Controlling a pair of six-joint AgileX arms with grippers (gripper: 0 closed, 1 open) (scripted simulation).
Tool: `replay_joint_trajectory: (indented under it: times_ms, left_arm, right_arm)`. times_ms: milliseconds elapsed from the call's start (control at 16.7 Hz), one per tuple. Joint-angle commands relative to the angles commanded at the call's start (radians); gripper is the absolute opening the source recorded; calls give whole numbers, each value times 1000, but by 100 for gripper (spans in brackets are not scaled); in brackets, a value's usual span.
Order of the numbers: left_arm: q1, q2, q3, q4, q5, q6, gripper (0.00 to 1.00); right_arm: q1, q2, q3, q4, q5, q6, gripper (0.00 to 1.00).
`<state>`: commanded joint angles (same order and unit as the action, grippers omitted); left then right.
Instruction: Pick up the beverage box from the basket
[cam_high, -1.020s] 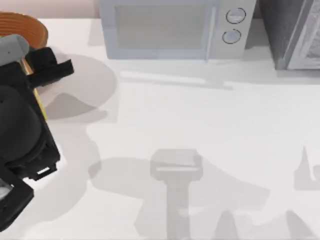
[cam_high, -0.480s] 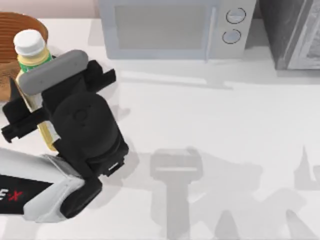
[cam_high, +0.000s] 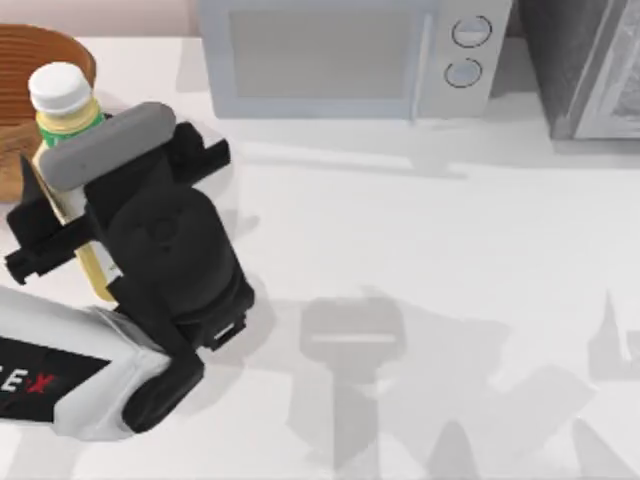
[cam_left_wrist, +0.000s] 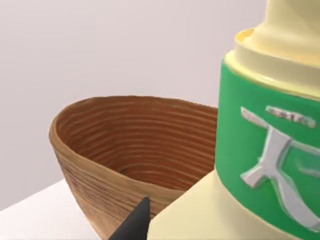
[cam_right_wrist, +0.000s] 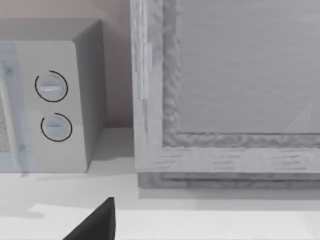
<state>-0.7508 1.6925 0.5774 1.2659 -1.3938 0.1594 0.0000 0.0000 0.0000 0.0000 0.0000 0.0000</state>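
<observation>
While the left gripper (cam_high: 75, 215) pinches the beverage box (cam_high: 62, 130) across its pale yellow body, the job is to carry it straight up and away without letting it swing. The box stands upright in the grip, its white cap (cam_high: 58, 85) uppermost, lifted above the near rim of the basket (cam_high: 30, 60) at the table's far left corner. In the left wrist view the green band of the box (cam_left_wrist: 265, 145) sits close against the camera and the ribbed bowl of the basket (cam_left_wrist: 125, 145) lies behind and below it, apart from the box as far as I can judge. A dark fingertip (cam_left_wrist: 134, 222) shows beside the base of the box. A good lift (my judgement) keeps the wrist level so the box does not tilt, and holds the squeeze steady, since the smooth carton could slip downward.

Around it, 1 microwave (cam_high: 345, 60) stands at the back of the table, with 2 round dials (cam_high: 470, 32) on its right end, and a grey cabinet (cam_high: 590, 65) fills the far right corner. Both are well apart from the box. The nearest thing to snag on is the basket rim itself. The right gripper (cam_right_wrist: 97, 222) is parked facing the cabinet; whether its fingers are spread I cannot tell.
</observation>
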Motion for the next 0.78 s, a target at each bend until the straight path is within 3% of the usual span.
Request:
replay_joint_trajectory:
  times_ms: [360, 660, 780]
  left_arm:
    - [105, 152, -8, 97, 110, -71, 0]
    - [117, 170, -9, 108, 123, -79, 0]
    - [117, 170, -9, 108, 123, -79, 15]
  right_arm:
    - [0, 0, 0, 0, 0, 0, 100]
    - [0, 0, 0, 0, 0, 0, 100]
    - [0, 0, 0, 0, 0, 0, 100]
